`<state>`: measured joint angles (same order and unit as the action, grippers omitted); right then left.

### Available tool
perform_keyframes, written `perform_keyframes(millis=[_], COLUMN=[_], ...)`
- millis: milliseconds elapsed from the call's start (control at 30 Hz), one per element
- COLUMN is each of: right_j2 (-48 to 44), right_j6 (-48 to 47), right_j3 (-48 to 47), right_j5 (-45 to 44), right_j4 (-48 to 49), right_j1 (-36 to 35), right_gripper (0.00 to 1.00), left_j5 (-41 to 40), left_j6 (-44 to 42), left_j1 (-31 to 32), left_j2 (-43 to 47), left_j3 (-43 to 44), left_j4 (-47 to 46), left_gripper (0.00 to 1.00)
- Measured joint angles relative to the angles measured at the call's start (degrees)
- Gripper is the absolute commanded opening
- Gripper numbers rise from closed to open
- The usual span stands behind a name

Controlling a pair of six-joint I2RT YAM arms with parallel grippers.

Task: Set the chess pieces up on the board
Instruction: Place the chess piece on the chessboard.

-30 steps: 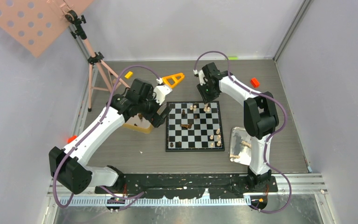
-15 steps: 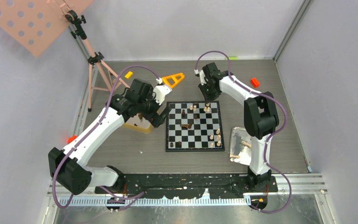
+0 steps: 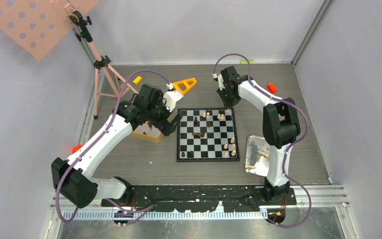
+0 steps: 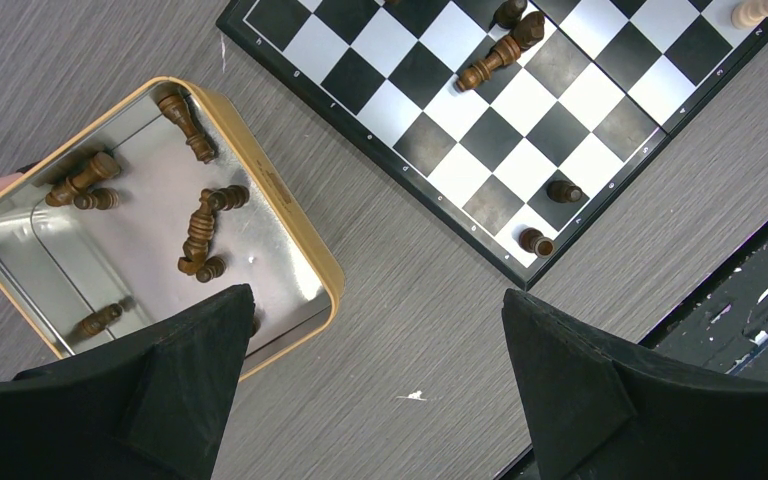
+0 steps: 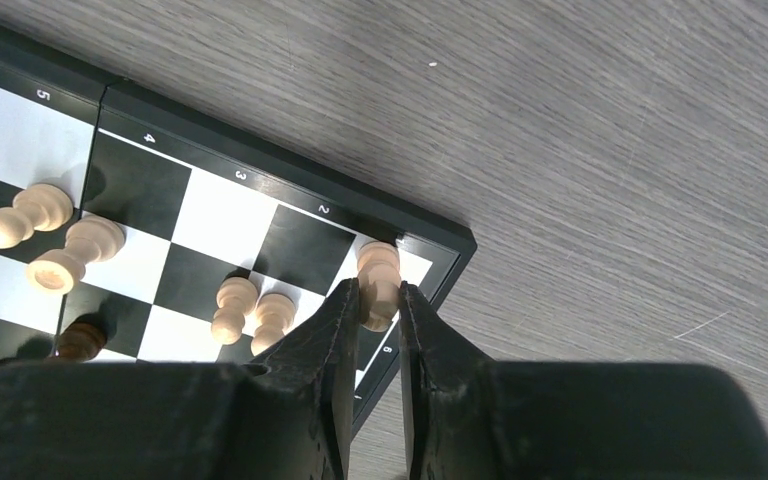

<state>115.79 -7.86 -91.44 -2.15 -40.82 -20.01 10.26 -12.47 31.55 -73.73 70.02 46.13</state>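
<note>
On the grey tabletop [image 3: 129,159], two arms work at a chess set.
At the left, the left end effector [image 4: 375,300] hangs wide open and holds nothing, above the edge of a gold rectangular metal tin [image 4: 315,280] with dark brown wooden chess pieces [image 4: 200,225] lying inside. Just beside the tin lies the flat black and light-grey checkered chessboard [image 3: 209,146], with a few dark and pale pieces on it; one dark piece [image 4: 500,55] lies tipped over. At the board's far right corner square, the right end effector [image 5: 378,300] is pinched on a pale beige wooden chess piece [image 5: 378,262]. Right of the board sits a silver metal tray [image 3: 252,141] with more pale pieces.
</note>
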Motion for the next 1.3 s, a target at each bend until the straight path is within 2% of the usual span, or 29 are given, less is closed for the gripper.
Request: perform_keyframes(millis=[767, 1033, 1300], right_j2=[-1.2, -1.2, -1.31], right_j6=[-1.25, -1.29, -1.27], right_j3=[1.31, 0.68, 0.57], right_j5=[-0.13, -0.11, 0.52], right_j4=[-1.99, -4.81, -7.37], right_j1=[0.0, 0.26, 0.37], right_gripper=[0.07, 0.02, 0.02], left_j5=[0.0, 0.02, 0.02], left_j6=[0.02, 0.02, 0.02], left_j1=[0.0, 0.0, 0.0], left_j2=[0.0, 0.0, 0.0], left_j3=[0.0, 0.0, 0.0], left_j4=[0.0, 0.0, 0.0], left_gripper=[0.98, 0.98, 0.98])
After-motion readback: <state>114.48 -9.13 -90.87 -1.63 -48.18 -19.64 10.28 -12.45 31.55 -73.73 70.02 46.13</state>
